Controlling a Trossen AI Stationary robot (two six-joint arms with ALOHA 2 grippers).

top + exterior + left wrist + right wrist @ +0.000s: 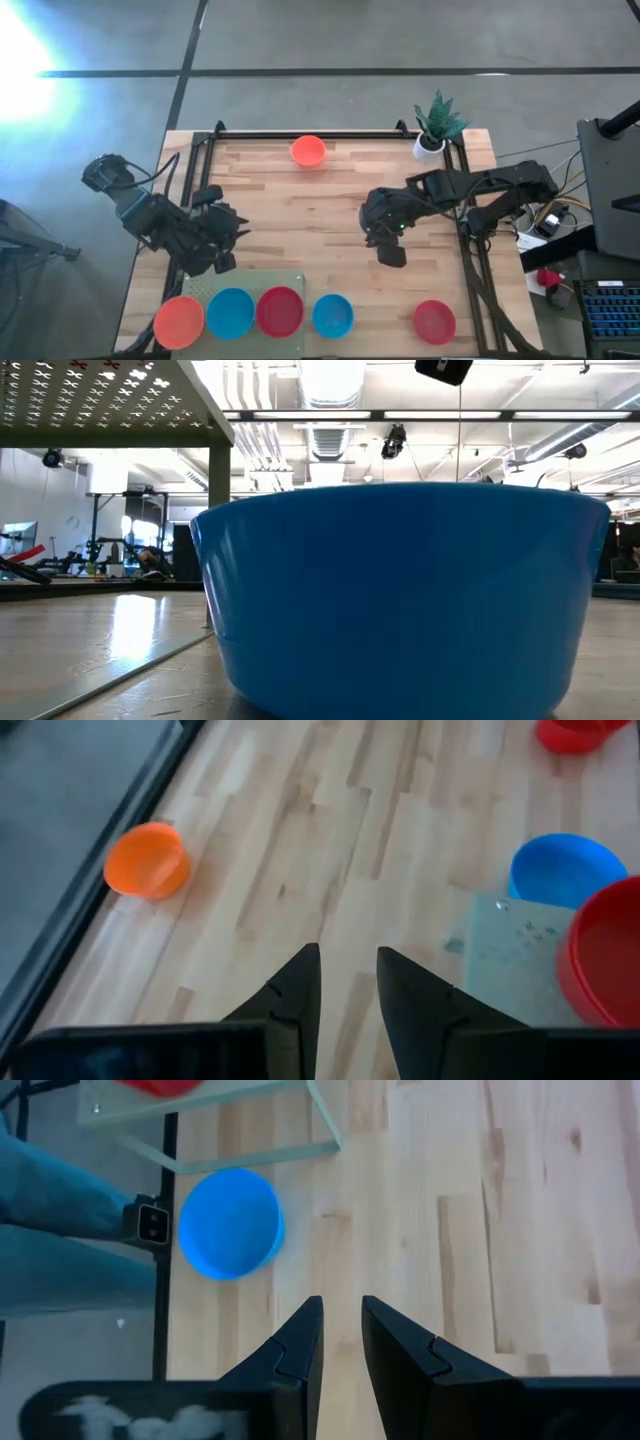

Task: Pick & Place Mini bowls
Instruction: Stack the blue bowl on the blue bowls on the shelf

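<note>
Six mini bowls show in the high view. An orange one point(308, 151) sits near the table's far edge. An orange point(179, 320), a blue point(231, 312) and a red bowl point(280, 310) stand in a row at the pale green platform point(250, 285). Another blue bowl point(332, 315) and a red one point(434, 321) rest on the wood near the near edge. My left gripper point(225, 245) point(348, 970) hovers just beyond the platform, fingers a narrow gap apart, holding nothing. My right gripper point(388, 250) point(342, 1320) hangs over bare wood mid-table, also slightly open, with the blue bowl point(232, 1223) ahead of it.
A white pot with a green plant point(432, 130) stands at the far right corner. A black frame point(465, 240) runs along the table's sides. The blue bowl point(400, 600) fills the low view, with the raised perforated platform point(100, 400) beside it. Bare wood lies between the arms.
</note>
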